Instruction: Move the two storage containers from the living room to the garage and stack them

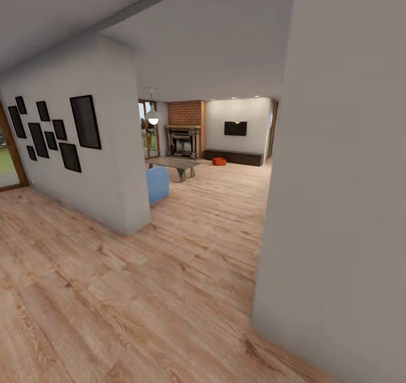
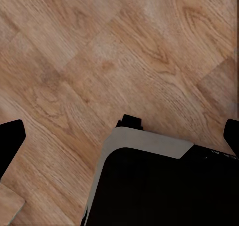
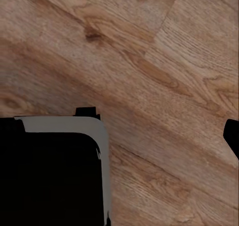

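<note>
Far ahead in the head view, one orange-red storage container (image 1: 219, 161) sits on the light wood plank floor (image 1: 169, 293) of the living room, in front of a low dark cabinet (image 1: 234, 157). The second container is out of view. In the left wrist view my left gripper (image 2: 121, 135) hangs open over the planks, its dark fingertips (image 2: 11, 138) at the frame's edges with nothing between them. My right gripper (image 3: 119, 133) is also open and holds nothing; one fingertip (image 3: 233, 137) shows over the wood.
A white wall (image 1: 338, 202) stands close on my right, and a wall corner with black picture frames (image 1: 115, 163) on my left, with a passage between. Beyond are a blue sofa (image 1: 157, 183), coffee table (image 1: 173, 163), brick fireplace (image 1: 184, 135) and wall screen (image 1: 235, 128). My black base (image 2: 159, 186) is below the grippers.
</note>
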Controlling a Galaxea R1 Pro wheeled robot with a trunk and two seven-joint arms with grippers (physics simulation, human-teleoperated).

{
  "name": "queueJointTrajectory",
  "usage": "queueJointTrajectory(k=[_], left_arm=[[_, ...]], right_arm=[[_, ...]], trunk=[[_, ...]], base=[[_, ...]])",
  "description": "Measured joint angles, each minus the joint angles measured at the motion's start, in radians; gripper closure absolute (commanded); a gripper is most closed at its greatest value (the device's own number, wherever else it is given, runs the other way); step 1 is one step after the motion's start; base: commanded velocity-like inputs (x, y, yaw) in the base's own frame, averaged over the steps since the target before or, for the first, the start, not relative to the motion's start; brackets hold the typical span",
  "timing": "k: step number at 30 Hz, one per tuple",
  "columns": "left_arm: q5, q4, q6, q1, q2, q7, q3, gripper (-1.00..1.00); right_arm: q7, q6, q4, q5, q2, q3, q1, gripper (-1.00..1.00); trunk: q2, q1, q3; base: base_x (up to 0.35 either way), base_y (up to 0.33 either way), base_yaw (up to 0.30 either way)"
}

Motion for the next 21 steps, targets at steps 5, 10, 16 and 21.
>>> queueJointTrajectory(k=[5,10,16,21], left_arm=[[0.0,0.0,0.0,0.0,0.0,0.0,0.0,-1.0],[0.0,0.0,0.0,0.0,0.0,0.0,0.0,-1.0],[0.0,0.0,0.0,0.0,0.0,0.0,0.0,-1.0],[0.0,0.0,-0.003,0.0,0.0,0.0,0.001,-1.0]], right_arm=[[0.0,0.002,0.0,-0.003,0.005,-0.001,0.0,-1.0],[0.0,0.002,0.0,-0.001,0.006,-0.001,0.0,-1.0],[0.0,0.002,0.0,-0.001,0.007,-0.001,0.0,-1.0],[0.0,0.002,0.0,-0.001,0.007,-0.001,0.0,-1.0]], trunk=[[0.0,0.0,0.0],[0.0,0.0,0.0],[0.0,0.0,0.0],[0.0,0.0,0.0]], base=[[0.322,0.0,0.0],[0.322,0.0,0.0],[0.322,0.0,0.0],[0.322,0.0,0.0]])
